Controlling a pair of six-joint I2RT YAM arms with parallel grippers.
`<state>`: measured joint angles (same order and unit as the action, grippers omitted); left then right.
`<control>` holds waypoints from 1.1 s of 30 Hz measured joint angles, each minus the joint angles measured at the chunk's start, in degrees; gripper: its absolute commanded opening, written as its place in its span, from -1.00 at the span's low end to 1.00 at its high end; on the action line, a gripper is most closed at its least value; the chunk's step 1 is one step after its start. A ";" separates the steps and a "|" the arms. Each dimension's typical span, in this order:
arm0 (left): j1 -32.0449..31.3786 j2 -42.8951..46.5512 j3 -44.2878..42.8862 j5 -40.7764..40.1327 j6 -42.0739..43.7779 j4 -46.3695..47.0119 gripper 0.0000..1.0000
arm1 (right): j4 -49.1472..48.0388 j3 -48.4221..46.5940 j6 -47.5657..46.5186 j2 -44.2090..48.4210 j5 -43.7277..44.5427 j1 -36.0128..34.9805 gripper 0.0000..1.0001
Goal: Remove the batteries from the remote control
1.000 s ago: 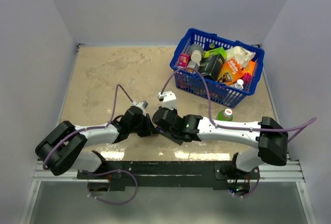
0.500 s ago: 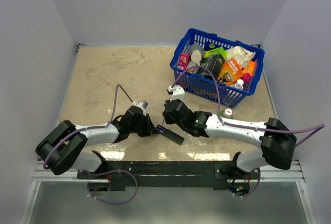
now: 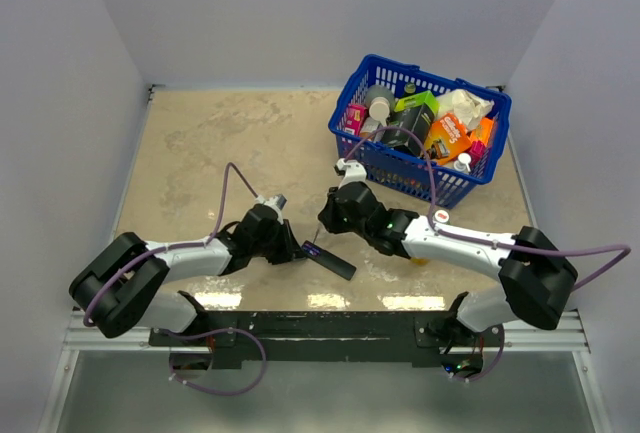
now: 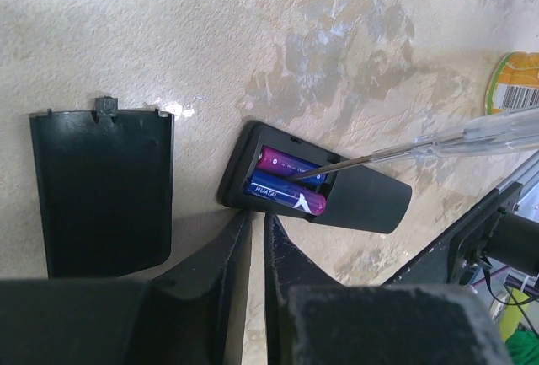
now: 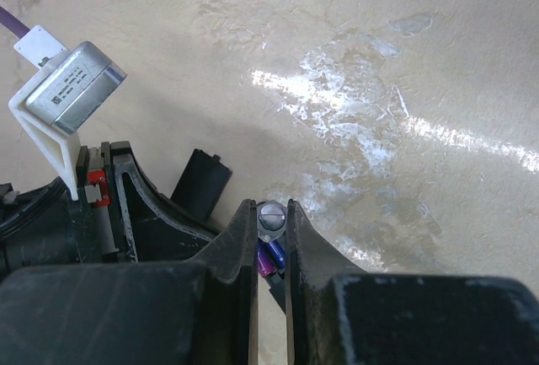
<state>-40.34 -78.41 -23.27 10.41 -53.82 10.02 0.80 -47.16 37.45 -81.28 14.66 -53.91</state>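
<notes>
The remote control (image 4: 366, 205) lies on the table with its recess open, and two purple-blue batteries (image 4: 285, 195) sit side by side inside. My left gripper (image 4: 253, 217) is shut but for a thin slit, with nothing between its fingers, and its tips rest against the remote's near edge. My right gripper (image 5: 271, 209) is shut on the clear handle of a screwdriver (image 5: 271, 216). The screwdriver's thin shaft (image 4: 404, 147) reaches from the right, and its tip touches the batteries. From above, the remote (image 3: 332, 262) lies between the two grippers.
The black battery cover (image 4: 101, 192) lies flat to the left of the remote. A blue basket (image 3: 348, 93) full of packets stands at the back right. A green bottle (image 4: 515, 83) stands close by my right arm.
My right arm has swung back toward the basket, uncovering the remote, while the screwdriver stays in its grip. The left arm has not moved.
</notes>
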 measured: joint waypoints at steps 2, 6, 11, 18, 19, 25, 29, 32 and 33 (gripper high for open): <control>0.00 0.07 -0.04 -0.07 -0.07 -0.20 -0.66 | -0.28 0.20 -0.09 0.09 -0.39 0.24 -1.00; -0.09 1.09 -0.04 -1.11 -0.04 -1.49 -0.66 | -0.39 1.27 -0.15 1.27 -1.11 0.68 -1.00; -0.09 2.51 -0.04 -2.86 0.00 -3.74 -0.65 | -0.35 1.38 -0.35 1.29 -2.38 1.44 -1.00; -0.09 2.71 -0.04 -3.23 0.00 -4.00 -0.63 | -1.29 1.38 -0.48 0.66 -4.20 2.60 -1.00; -0.09 2.69 -0.04 -3.23 0.00 -4.00 -0.62 | -1.36 1.42 -0.61 0.66 -4.72 2.80 -1.00; -0.09 2.29 -1.07 -3.28 0.52 -5.14 -0.60 | -1.55 1.55 -0.87 0.66 -8.74 4.57 -1.00; -0.13 2.23 -1.27 -3.23 0.66 -5.44 -0.60 | -1.68 1.55 -0.87 0.66 -10.95 4.90 -1.00; -0.20 2.12 -1.29 -3.21 0.63 -5.42 -0.60 | -1.70 1.53 -0.92 0.66 -11.58 5.01 -1.00; -0.20 2.03 -1.33 -3.21 0.66 -5.42 -0.60 | -1.68 1.51 -0.98 0.66 -11.67 5.07 -1.00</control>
<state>-40.53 -76.38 -24.60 7.20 -53.17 4.60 -0.89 -45.65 36.47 -80.62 2.98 -48.84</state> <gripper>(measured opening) 0.196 0.111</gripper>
